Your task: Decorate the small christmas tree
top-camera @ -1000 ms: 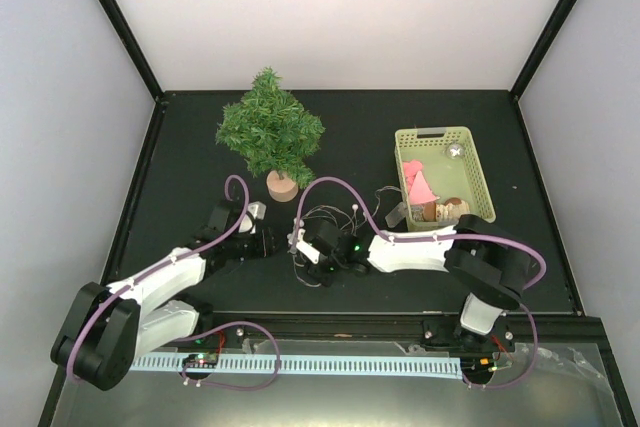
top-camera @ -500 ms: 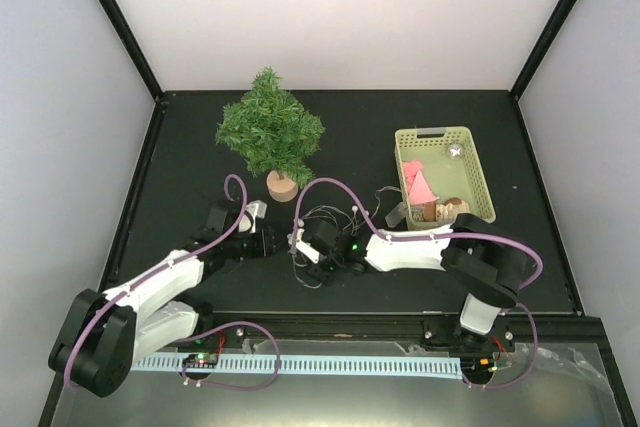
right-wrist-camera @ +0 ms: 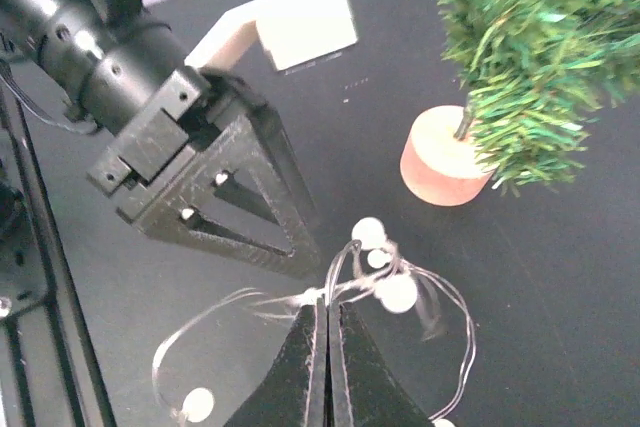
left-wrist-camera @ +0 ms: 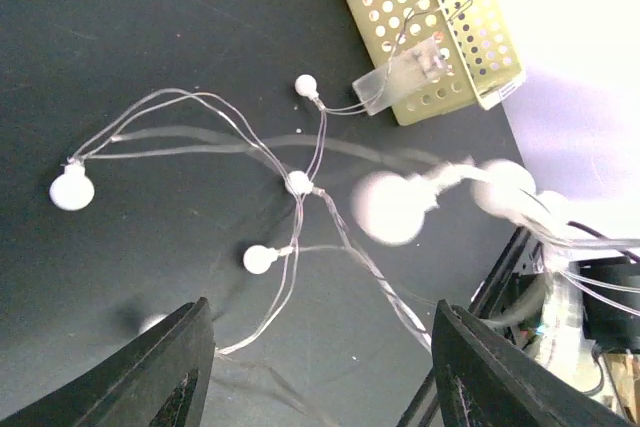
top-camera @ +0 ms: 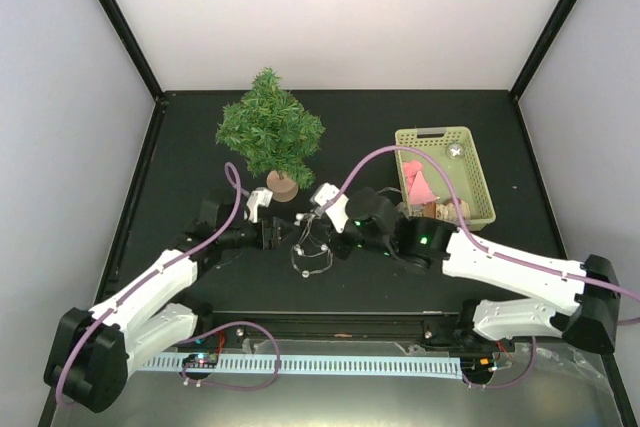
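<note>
Two grippers meet mid-table: the right gripper (top-camera: 322,219) is pinched tight on the light string (top-camera: 312,253) (wire, not bulbs), while the left gripper (top-camera: 278,237) gapes empty beside it. The small christmas tree (top-camera: 270,132) stands at their eleven o'clock. Likely step: carrying lights; next, drape them over branches.

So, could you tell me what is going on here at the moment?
The right end effector is pinched shut on a clear-wire string of small white bulb lights, just in front of the small bushy green Christmas tree. The left end effector stands open beside it, holding nothing. No decoration is on the tree yet.
</note>
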`<state>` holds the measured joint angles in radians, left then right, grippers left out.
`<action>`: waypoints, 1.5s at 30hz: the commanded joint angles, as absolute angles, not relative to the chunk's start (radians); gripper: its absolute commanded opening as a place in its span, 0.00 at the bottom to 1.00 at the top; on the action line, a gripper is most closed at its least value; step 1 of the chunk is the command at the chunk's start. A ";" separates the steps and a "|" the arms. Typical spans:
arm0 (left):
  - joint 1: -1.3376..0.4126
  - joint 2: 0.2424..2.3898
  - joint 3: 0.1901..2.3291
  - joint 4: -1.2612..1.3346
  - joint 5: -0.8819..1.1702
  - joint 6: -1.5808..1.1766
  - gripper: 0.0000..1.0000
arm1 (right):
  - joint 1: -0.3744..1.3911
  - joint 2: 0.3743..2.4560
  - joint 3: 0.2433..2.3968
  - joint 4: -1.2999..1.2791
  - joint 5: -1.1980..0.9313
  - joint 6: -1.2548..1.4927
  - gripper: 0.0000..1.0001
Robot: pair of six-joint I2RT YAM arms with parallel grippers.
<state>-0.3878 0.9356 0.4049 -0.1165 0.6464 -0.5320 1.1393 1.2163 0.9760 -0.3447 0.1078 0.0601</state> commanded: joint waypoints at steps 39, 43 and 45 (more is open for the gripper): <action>-0.778 1.103 0.409 0.221 0.535 -0.416 0.55 | 1.142 0.913 0.905 -0.092 0.434 0.307 0.01; -0.801 1.212 0.410 0.305 0.528 -0.403 0.56 | 1.142 0.910 0.901 -0.092 0.443 0.311 0.01; -0.808 1.259 0.409 0.341 0.526 -0.403 0.56 | 1.143 0.908 0.899 -0.088 0.444 0.310 0.01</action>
<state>-0.7918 1.1923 0.4007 0.1951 0.5499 -0.4225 1.1393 0.9215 0.9112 -0.1333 0.4103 0.2947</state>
